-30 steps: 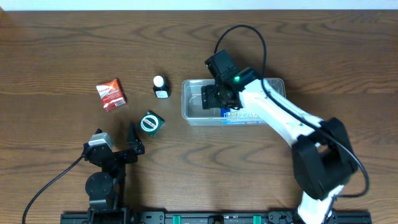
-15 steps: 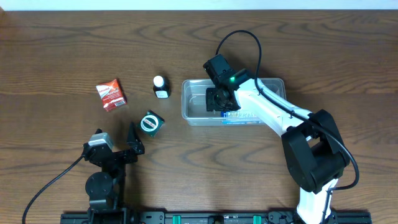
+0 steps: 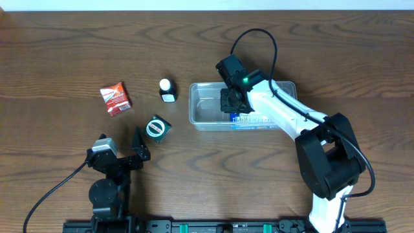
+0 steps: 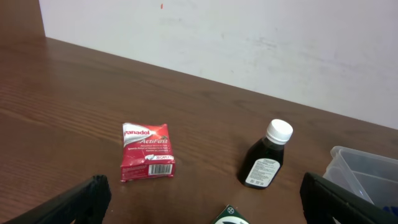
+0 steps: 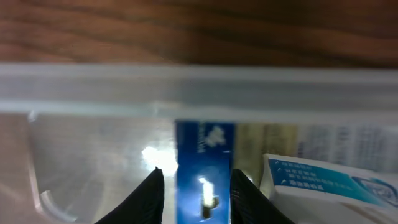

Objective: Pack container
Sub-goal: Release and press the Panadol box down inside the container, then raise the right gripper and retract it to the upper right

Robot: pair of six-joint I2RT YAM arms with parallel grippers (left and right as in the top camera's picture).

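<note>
While low inside the container, right gripper jaws apart astride a blue box.

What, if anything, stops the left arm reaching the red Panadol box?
Probably nothing, likely yes: the red Panadol box lies flat ahead of the open left fingers, apart from the dark bottle.

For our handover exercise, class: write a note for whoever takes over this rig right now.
Left gripper: open, empty, parked above the table.
Right gripper: down in the container, fingers astride a blue box; grip unclear.
Done: a white box also lies inside.
Left: red box, bottle and green box, unpacked on the table.
</note>
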